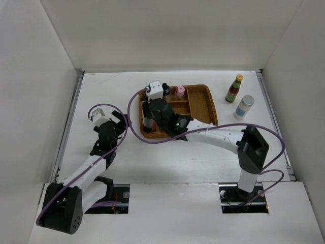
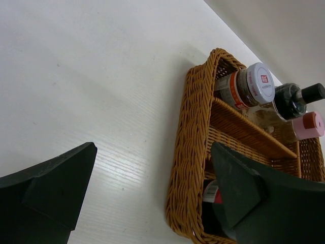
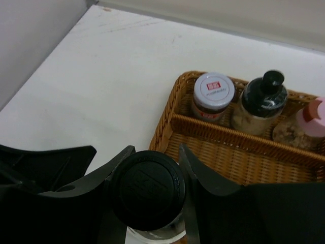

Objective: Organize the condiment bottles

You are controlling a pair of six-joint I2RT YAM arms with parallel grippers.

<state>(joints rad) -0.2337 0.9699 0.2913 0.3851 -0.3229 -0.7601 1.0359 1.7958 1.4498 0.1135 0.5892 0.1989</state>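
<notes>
My right gripper [image 3: 155,152] is shut on the black cap of the tall clear dark-filled bottle [image 3: 147,189], which stands in the near left compartment of the wicker tray [image 3: 167,122]. In the top view this gripper [image 1: 152,114] covers only the bottle's top. The white-lidded jar [image 3: 213,94], black-capped bottle [image 3: 264,99] and pink-capped bottle [image 3: 310,119] stand in the tray's far row. The yellow-capped dark sauce [image 1: 234,89] and the white-blue cylinder [image 1: 244,107] stand on the table right of the tray [image 1: 203,101]. My left gripper [image 1: 114,122] is open and empty, left of the tray.
In the left wrist view the tray's left wall [image 2: 195,132] lies between my open fingers, with the jar [image 2: 251,86] behind it. White walls enclose the table on three sides. The right arm lies across the table in front of the tray.
</notes>
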